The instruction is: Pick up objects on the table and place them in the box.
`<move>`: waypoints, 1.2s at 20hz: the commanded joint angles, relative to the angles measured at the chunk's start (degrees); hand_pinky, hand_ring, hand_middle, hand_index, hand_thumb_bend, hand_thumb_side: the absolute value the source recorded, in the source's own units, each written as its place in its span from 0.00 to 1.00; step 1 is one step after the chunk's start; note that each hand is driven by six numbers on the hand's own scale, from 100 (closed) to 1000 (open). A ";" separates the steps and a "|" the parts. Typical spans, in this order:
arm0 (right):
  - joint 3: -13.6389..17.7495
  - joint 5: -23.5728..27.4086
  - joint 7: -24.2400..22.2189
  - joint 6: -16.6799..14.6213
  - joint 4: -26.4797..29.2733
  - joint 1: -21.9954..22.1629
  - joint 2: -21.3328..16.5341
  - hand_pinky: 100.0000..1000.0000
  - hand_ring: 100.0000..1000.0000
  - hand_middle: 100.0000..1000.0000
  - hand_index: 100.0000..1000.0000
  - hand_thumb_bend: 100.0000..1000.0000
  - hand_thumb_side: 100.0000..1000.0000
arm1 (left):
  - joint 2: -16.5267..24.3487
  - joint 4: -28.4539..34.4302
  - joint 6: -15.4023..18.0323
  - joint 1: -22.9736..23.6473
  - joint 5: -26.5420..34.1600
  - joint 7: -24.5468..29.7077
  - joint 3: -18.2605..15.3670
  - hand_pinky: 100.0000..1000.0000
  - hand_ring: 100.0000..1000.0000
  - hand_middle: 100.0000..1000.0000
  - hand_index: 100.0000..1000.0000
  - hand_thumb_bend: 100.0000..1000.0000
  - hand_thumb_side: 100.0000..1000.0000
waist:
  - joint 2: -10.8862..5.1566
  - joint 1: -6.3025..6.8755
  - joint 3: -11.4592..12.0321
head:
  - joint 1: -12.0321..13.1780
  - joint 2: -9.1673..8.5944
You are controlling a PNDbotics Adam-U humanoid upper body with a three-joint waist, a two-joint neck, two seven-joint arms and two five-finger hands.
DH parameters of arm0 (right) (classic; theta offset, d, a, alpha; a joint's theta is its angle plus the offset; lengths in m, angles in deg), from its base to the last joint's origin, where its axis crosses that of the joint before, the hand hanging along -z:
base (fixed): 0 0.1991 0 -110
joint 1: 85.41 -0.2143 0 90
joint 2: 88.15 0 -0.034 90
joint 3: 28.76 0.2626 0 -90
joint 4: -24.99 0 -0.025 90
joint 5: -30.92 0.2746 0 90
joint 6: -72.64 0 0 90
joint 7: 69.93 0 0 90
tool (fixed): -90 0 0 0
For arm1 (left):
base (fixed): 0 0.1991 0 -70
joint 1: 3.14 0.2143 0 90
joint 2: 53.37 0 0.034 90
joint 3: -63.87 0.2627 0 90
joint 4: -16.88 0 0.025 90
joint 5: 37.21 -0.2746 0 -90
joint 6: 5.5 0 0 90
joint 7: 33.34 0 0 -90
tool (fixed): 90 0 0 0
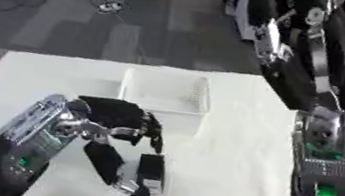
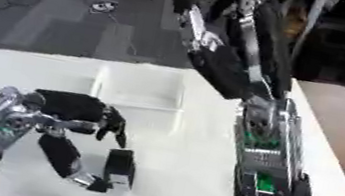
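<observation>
Two arms frame the left eye view: the left robot hand (image 1: 130, 133) sits at about 7 o'clock on the white desk (image 1: 224, 180), its fingers and thumb open near a dark block-like object (image 1: 150, 170) (its make cannot be told), which stands on the desk. The white box (image 1: 166, 91) stands near, at 12 o'clock from that hand, apparently empty. At 3 o'clock the right forearm (image 1: 323, 167) stands raised near the desk edge.

From the right eye view, the object (image 2: 120, 169) shows standing on the desk, not held, by the open thumb and fingers of the left robot hand (image 2: 88, 115); the right robot hand is in sight too. My judgement: there is no hold on the object yet, and it could slip or twist on lifting, or clip the box (image 2: 138, 89) rim if carried too low.
</observation>
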 commanded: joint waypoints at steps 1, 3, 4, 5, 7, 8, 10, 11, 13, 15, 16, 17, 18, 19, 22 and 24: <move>-0.17 0.17 -0.14 -0.04 0.58 -0.82 0.24 0.04 0.35 0.48 0.70 0.24 1.00 | -0.12 -0.01 0.27 -1.42 -1.37 -0.99 0.30 0.30 0.48 0.61 0.72 0.40 0.74 | -0.46 0.03 -0.05 | 0.59 0.06; -0.18 0.17 -0.16 -0.05 0.61 -0.83 0.26 0.04 0.35 0.48 0.70 0.24 1.00 | -0.33 -0.43 0.58 -1.46 -2.13 -1.44 0.48 0.30 0.48 0.61 0.72 0.40 0.74 | -0.45 0.03 -0.08 | 0.62 0.10; -0.18 0.17 -0.17 -0.05 0.63 -0.83 0.27 0.04 0.35 0.48 0.70 0.24 1.00 | -0.43 -0.62 0.74 -1.47 -2.54 -1.70 0.54 0.31 0.48 0.61 0.72 0.40 0.74 | -0.44 0.04 -0.10 | 0.64 0.11; -0.19 0.16 -0.19 -0.05 0.63 -0.83 0.28 0.04 0.35 0.48 0.70 0.24 1.00 | -0.53 -0.78 0.87 -1.50 -3.04 -2.00 0.60 0.31 0.48 0.61 0.72 0.40 0.74 | -0.44 0.05 -0.12 | 0.64 0.12; -0.21 0.14 -0.22 -0.05 0.65 -0.83 0.31 0.04 0.35 0.48 0.70 0.25 1.00 | -0.67 -1.02 1.13 -1.57 -4.19 -2.65 0.71 0.31 0.48 0.62 0.72 0.41 0.74 | -0.44 0.06 -0.16 | 0.65 0.15; -0.21 0.14 -0.24 -0.05 0.67 -0.82 0.32 0.04 0.35 0.48 0.70 0.24 1.00 | -0.72 -1.11 1.27 -1.59 -4.84 -2.99 0.78 0.32 0.49 0.62 0.72 0.41 0.73 | -0.44 0.06 -0.17 | 0.65 0.16; -0.24 0.14 -0.27 -0.05 0.69 -0.82 0.35 0.04 0.35 0.48 0.70 0.24 1.00 | -0.78 -1.27 1.64 -1.65 -6.34 -3.64 0.96 0.34 0.50 0.63 0.72 0.41 0.72 | -0.45 0.07 -0.21 | 0.69 0.18; -0.24 0.14 -0.27 -0.05 0.71 -0.82 0.36 0.04 0.35 0.48 0.70 0.24 1.00 | -0.82 -1.40 1.82 -1.64 -7.10 -3.99 1.02 0.36 0.51 0.63 0.71 0.41 0.71 | -0.44 0.07 -0.23 | 0.68 0.18; -0.24 0.13 -0.28 -0.04 0.74 -0.83 0.37 0.04 0.35 0.48 0.70 0.24 1.00 | -0.91 -1.83 2.08 -1.55 -8.45 -4.64 1.14 0.36 0.51 0.63 0.71 0.40 0.70 | -0.43 0.08 -0.25 | 0.66 0.19; -0.25 0.13 -0.29 -0.03 0.76 -0.83 0.36 0.04 0.35 0.48 0.70 0.24 1.00 | -0.96 -2.19 2.28 -1.50 -9.44 -5.13 1.21 0.37 0.51 0.63 0.71 0.38 0.70 | -0.42 0.08 -0.25 | 0.66 0.22; -0.26 0.13 -0.30 -0.03 0.76 -0.83 0.36 0.04 0.35 0.48 0.70 0.24 1.00 | -0.98 -2.30 2.37 -1.49 -9.87 -5.33 1.23 0.37 0.52 0.64 0.71 0.38 0.69 | -0.42 0.08 -0.25 | 0.67 0.22; -0.26 0.12 -0.31 -0.02 0.75 -0.83 0.35 0.04 0.35 0.48 0.70 0.24 1.00 | -0.96 -2.34 2.42 -1.51 -10.38 -5.47 1.20 0.38 0.52 0.64 0.71 0.36 0.69 | -0.43 0.08 -0.24 | 0.67 0.24; -0.26 0.12 -0.31 -0.02 0.75 -0.83 0.34 0.04 0.35 0.48 0.70 0.24 1.00 | -0.97 -2.36 2.49 -1.50 -10.84 -5.59 1.19 0.38 0.52 0.64 0.71 0.36 0.69 | -0.43 0.08 -0.24 | 0.68 0.24; -0.26 0.13 -0.31 -0.02 0.75 -0.83 0.34 0.04 0.35 0.48 0.70 0.24 1.00 | -0.94 -2.35 2.52 -1.53 -11.44 -5.63 1.11 0.39 0.52 0.65 0.72 0.32 0.68 | -0.43 0.07 -0.23 | 0.69 0.24; -0.26 0.15 -0.31 -0.01 0.76 -0.83 0.34 0.04 0.35 0.48 0.70 0.24 1.00 | -0.88 -2.13 2.42 -1.59 -13.25 -6.05 0.57 0.40 0.53 0.65 0.71 0.30 0.67 | -0.44 0.06 -0.20 | 0.66 0.27; -0.28 0.15 -0.33 -0.01 0.75 -0.81 0.33 0.04 0.35 0.48 0.70 0.24 1.00 | -0.88 -1.99 2.42 -1.63 -14.40 -6.52 0.37 0.40 0.53 0.65 0.71 0.30 0.67 | -0.45 0.07 -0.19 | 0.71 0.27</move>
